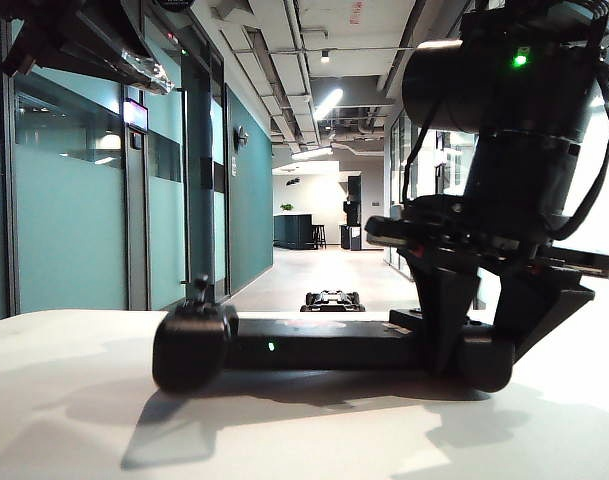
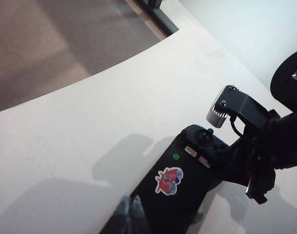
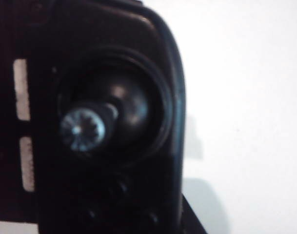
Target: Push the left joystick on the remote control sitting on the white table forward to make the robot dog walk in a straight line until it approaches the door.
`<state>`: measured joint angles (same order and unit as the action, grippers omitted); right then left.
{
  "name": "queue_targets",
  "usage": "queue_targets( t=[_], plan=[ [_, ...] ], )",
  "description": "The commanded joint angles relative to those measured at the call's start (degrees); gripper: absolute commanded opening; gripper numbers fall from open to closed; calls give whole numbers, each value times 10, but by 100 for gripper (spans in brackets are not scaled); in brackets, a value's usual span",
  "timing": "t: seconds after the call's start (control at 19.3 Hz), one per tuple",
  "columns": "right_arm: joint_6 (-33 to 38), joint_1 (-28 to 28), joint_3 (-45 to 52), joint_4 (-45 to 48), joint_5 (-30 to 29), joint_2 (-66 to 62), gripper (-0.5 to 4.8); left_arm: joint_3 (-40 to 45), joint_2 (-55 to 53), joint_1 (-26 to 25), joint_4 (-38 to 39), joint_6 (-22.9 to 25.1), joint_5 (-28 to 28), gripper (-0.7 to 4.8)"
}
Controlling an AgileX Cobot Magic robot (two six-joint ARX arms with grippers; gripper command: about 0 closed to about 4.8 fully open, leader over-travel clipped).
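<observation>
The black remote control (image 1: 314, 345) lies across the white table (image 1: 64, 410). Its left joystick (image 1: 200, 290) stands free on the left end. My right gripper (image 1: 484, 352) straddles the right end, one finger on either side against the body. The right wrist view is filled by the right-hand stick (image 3: 83, 129) with its silver knob. High over the left end hangs my left gripper (image 1: 144, 68). In the left wrist view its clear fingertips (image 2: 132, 214) are together beside the remote control (image 2: 172, 195). The left joystick is out of that view. The robot dog (image 1: 332, 300) is on the corridor floor beyond the table.
A long corridor runs straight ahead past the table's far edge (image 1: 104, 312). Teal glass walls with dark door frames (image 1: 134, 200) line its left side, and glass panels line the right. A dark counter (image 1: 296, 230) stands at the far end.
</observation>
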<state>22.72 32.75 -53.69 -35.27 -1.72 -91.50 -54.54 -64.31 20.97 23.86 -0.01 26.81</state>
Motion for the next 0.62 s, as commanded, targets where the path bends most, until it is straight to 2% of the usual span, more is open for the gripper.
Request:
queue_targets(
  t=[0.05, 0.21, 0.41, 0.52, 0.62],
  plan=[
    [24, 0, -1, -19, -5, 2, 107, -3, 1, 0, -4, 7, 4, -5],
    [46, 0, -3, -37, 8, 2, 107, -3, 1, 0, -4, 12, 4, -5],
    [64, 0, -42, -95, 78, 2, 108, -2, 1, 0, -4, 33, 5, -5],
    [74, 0, -54, -97, 80, 2, 108, 1, -2, 1, -4, 48, 7, -5],
    [74, 0, -55, -101, 80, 1, 108, 1, -19, 2, -4, 56, 38, -5]
  ],
)
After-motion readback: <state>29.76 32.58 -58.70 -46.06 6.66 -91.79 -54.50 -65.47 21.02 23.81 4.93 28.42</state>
